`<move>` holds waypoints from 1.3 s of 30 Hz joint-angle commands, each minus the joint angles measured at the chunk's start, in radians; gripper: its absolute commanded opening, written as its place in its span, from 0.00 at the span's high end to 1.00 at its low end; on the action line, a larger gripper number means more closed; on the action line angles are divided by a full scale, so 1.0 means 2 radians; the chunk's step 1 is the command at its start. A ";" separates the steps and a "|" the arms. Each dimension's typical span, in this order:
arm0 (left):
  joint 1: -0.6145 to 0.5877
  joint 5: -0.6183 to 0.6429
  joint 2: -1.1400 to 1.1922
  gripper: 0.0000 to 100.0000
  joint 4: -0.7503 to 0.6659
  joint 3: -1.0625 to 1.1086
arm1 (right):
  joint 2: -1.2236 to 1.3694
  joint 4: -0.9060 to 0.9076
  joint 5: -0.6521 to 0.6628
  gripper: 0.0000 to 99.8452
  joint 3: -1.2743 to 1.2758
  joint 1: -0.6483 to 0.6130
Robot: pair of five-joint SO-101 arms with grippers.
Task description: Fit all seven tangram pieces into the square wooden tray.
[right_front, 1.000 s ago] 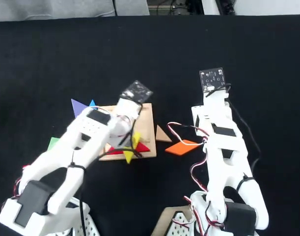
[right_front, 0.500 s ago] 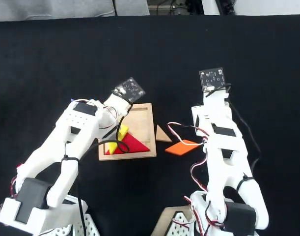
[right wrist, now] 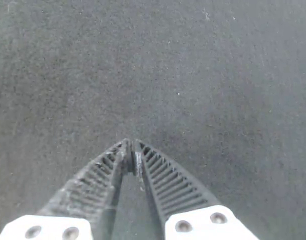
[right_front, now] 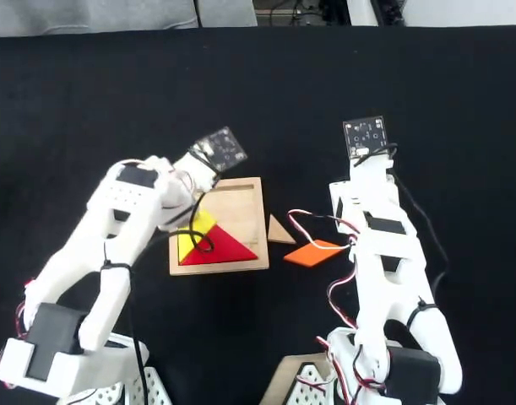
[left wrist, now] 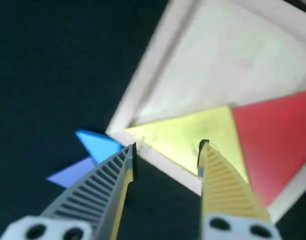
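- Two pieces lie in the wooden tray (right_front: 245, 198): a yellow triangle (right_front: 192, 236) and a red triangle (right_front: 225, 247). They sit edge to edge in the part of the tray nearest the left arm's base, and the far part shows bare wood.
- The tray lies flat on the black table (right_front: 426, 84), between the two arms and closer to the left one.
- A small tan triangle (right_front: 279, 229) lies on the table just beside the tray's right rim; I cannot tell whether it touches.
- An orange parallelogram (right_front: 312, 252) lies a little further right, against the right arm, with a red-and-white cable looping over it.
- In the left wrist view, a blue triangle (left wrist: 97, 145) and a purple piece (left wrist: 67, 172) lie side by side on the table just outside a tray corner. The blue one's tip is right at the rim.
- The left gripper (left wrist: 167, 146) hangs over that same corner with its fingers well apart and nothing between them. One fingertip is above the yellow triangle; the other is above the rim near the blue piece.
- The right gripper (right wrist: 131, 150) has its fingers pressed together, tip to tip, over black table and well apart from the tray. The high view shows this arm stretched straight out from its base.
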 commanded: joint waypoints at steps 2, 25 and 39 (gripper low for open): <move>-0.010 -0.002 -0.012 0.79 0.005 -0.041 | 0.000 -0.007 -0.004 0.99 -0.001 -0.008; 0.053 0.305 0.018 0.79 -0.158 0.079 | -0.003 -0.008 -0.004 0.99 0.004 -0.007; 0.044 0.223 0.012 0.79 -0.093 0.078 | -0.003 -0.008 -0.004 0.99 0.004 -0.008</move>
